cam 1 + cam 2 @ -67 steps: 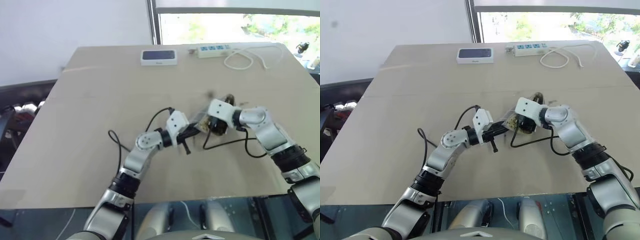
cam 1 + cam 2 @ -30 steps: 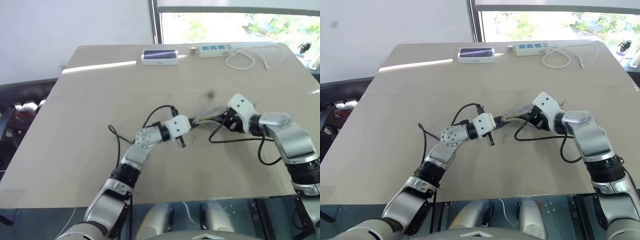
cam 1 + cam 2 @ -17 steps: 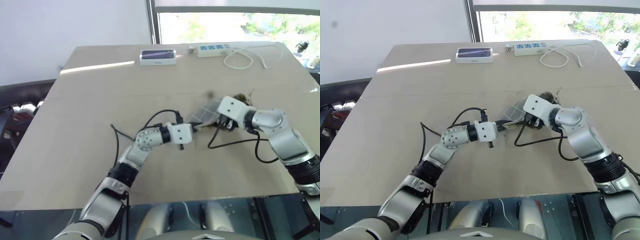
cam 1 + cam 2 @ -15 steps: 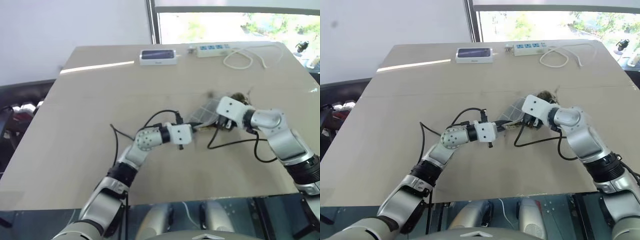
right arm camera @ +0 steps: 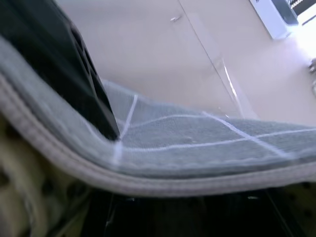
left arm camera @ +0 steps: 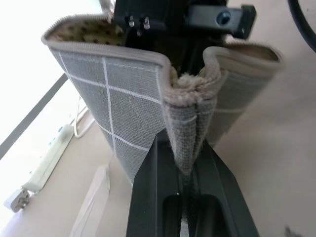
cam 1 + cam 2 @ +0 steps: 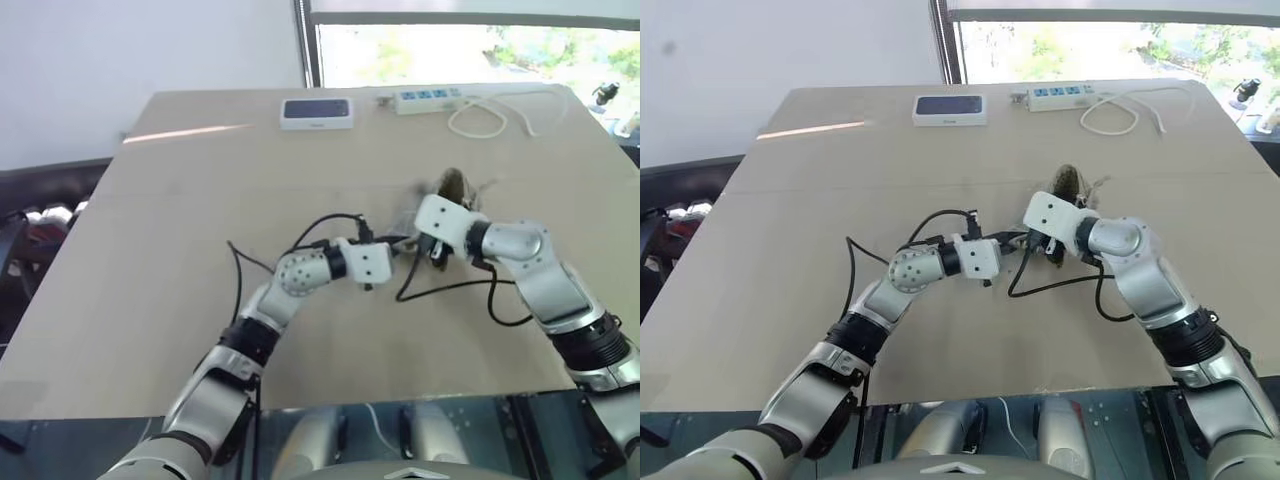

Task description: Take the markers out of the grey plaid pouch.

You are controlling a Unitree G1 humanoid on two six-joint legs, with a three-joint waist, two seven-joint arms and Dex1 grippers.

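Note:
The grey plaid pouch (image 7: pixel 452 186) hangs above the table's middle, bunched up between my two grippers, with its yellowish dotted lining showing at the opening. My left gripper (image 6: pixel 183 150) is shut on a folded corner of the pouch (image 6: pixel 123 113), the fabric pinched between its black fingers (image 6: pixel 153 173). From the other side my right gripper (image 7: pixel 433 246) reaches into the pouch's open mouth. The markers are hidden.
A white-and-dark-blue box (image 7: pixel 317 112) lies at the table's far edge. Next to it are a white power strip (image 7: pixel 430 98) and its coiled cable (image 7: pixel 490 120). Black wrist cables (image 7: pixel 450 290) loop over the tan table (image 7: pixel 150 250) under both hands.
My right gripper has moved left, closer to the left one, and both wrists have rolled. The pouch, stretched out between them before, now bunches and stands up behind the right hand.

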